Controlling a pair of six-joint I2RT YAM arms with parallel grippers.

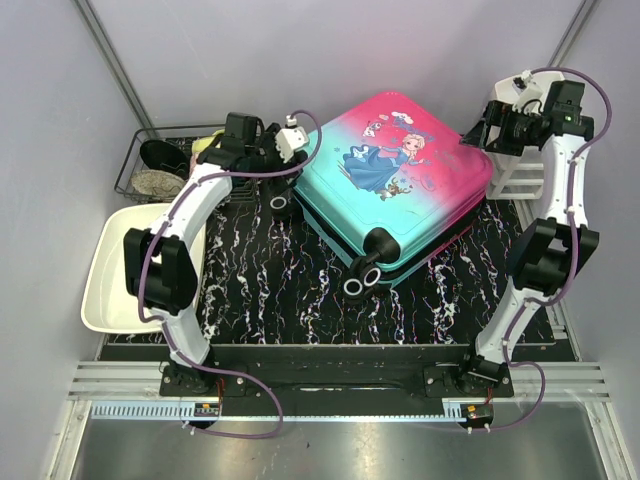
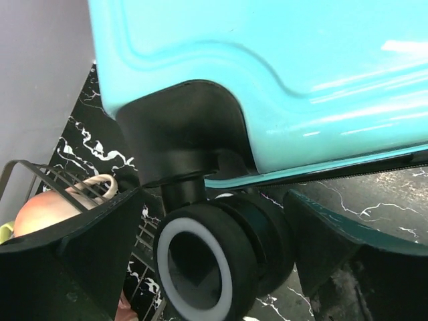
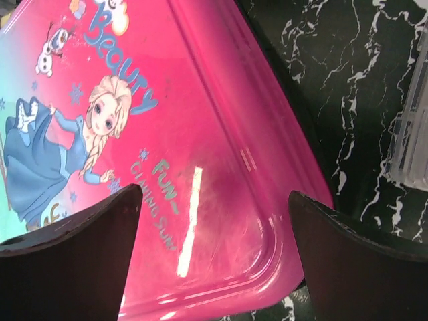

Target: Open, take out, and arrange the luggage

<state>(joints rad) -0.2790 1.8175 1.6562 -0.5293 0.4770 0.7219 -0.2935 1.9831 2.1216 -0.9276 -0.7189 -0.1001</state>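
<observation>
A black, white-veined counter covers the floor of a grey-walled booth. My left arm bends up from its base toward 12 o'clock, the wrist turned in toward 3 o'clock. My left gripper is spread wide, with a black wheel of the luggage between its fingers and no clamp that I can see. My right arm rises along the 3 o'clock edge and folds toward 9 o'clock. My right gripper hangs released over the lid's pink corner, grasping nothing. The luggage lies closed, print up, at the counter's 1 o'clock, its wheeled edge facing 7 o'clock.
</observation>
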